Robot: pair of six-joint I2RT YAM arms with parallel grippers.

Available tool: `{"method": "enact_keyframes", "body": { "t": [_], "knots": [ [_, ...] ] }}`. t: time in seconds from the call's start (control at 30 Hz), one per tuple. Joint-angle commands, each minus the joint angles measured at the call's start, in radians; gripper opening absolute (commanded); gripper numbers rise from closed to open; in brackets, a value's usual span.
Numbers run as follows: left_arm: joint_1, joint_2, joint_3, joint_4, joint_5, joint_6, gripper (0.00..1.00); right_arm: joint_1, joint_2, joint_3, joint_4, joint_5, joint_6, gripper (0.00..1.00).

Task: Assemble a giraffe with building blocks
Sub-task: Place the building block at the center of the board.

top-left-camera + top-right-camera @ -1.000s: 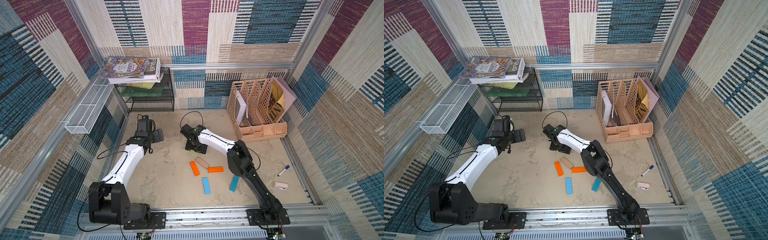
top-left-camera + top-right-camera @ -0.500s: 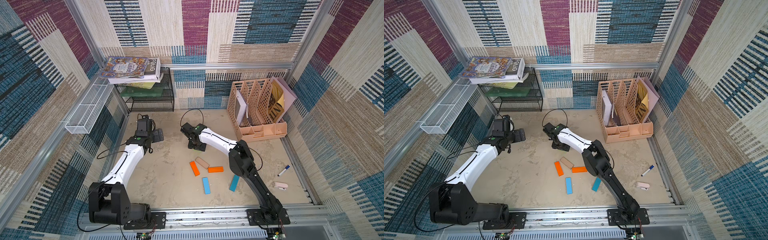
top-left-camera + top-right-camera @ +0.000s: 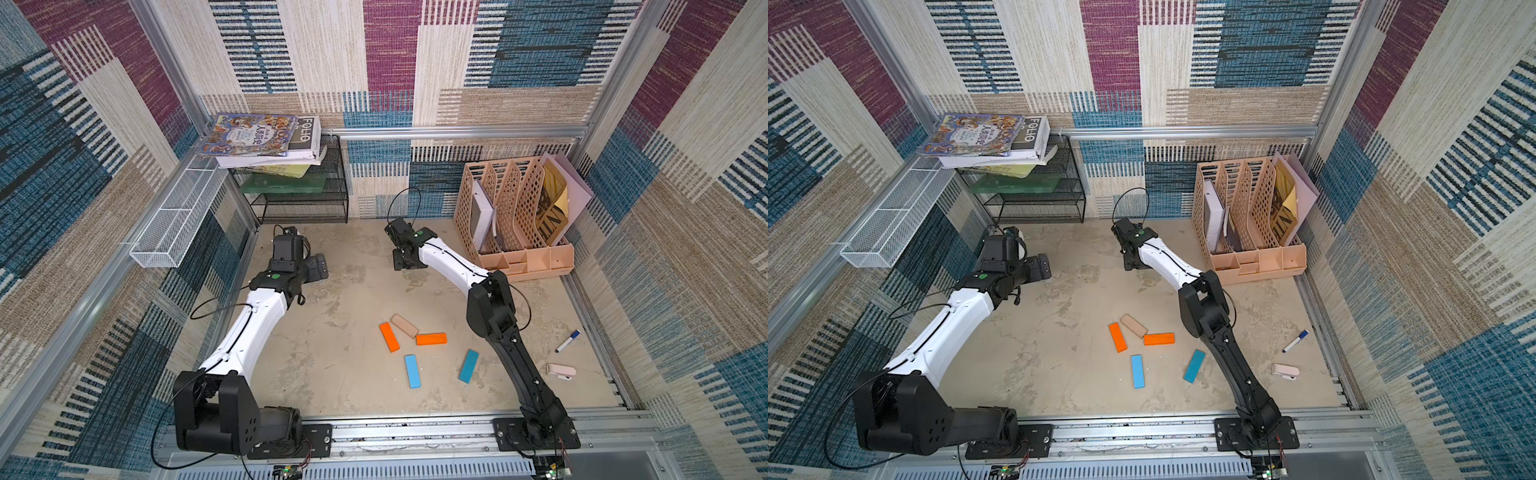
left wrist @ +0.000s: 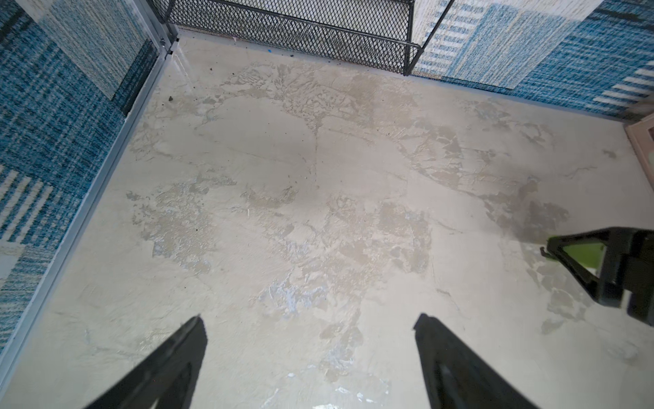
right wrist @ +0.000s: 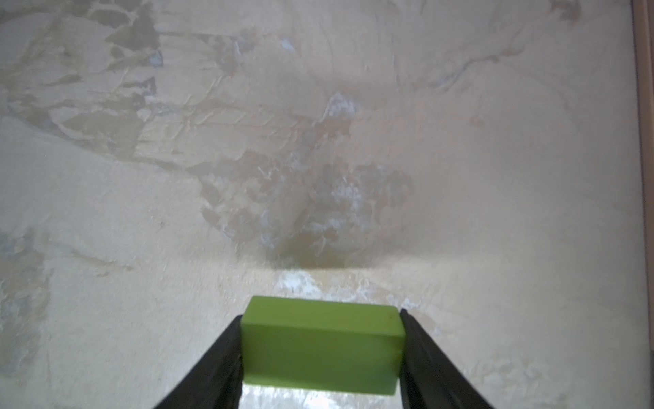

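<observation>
Lime-green block [image 5: 322,345] sits pinched between the two black fingers of the right claw [image 5: 322,315], gripped across its short ends and held just above the mottled beige tabletop [image 3: 332,332]. In both top views that arm reaches far to the back, its claw pointing down near the peach file organiser [image 3: 511,208].

Over on the other side the left claw [image 4: 308,325] hangs spread wide, nothing between its fingers, in front of the black wire rack [image 3: 303,199].

No giraffe is formed. The other five blocks lie loose and flat towards the front of the tabletop, well apart from both claws. A tan block [image 3: 404,325] lies slanted between a slanted orange block [image 3: 389,336] and a level orange block [image 3: 431,339], all three packed close together. Nearer the front rail rest a lighter blue block [image 3: 412,371] and a darker blue block [image 3: 468,365], angled away from each other and apart.

A blue-capped marker [image 3: 567,341] lies off by the right wall.
</observation>
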Motion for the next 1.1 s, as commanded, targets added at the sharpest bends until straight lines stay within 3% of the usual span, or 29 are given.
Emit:
{"method": "enact_keyframes", "body": {
  "t": [0.0,0.27,0.57,0.8,1.07],
  "knots": [
    [0.000,0.009,0.016,-0.008,0.018,-0.008,0.96,-0.013,0.038,0.038,0.037,-0.030,-0.066,0.66],
    [-0.001,0.011,0.022,-0.012,0.035,-0.010,0.95,-0.033,0.092,0.064,0.085,-0.121,-0.041,0.66],
    [0.000,0.012,0.025,-0.009,0.045,-0.011,0.95,-0.033,0.116,0.068,0.098,-0.139,-0.019,0.67],
    [-0.001,0.011,0.025,-0.009,0.059,-0.008,0.95,-0.035,0.121,0.067,0.106,-0.140,-0.019,0.90],
    [0.000,0.007,0.022,-0.007,0.056,-0.005,0.95,-0.013,-0.029,0.049,0.062,-0.054,-0.058,0.91]
  ]
}}
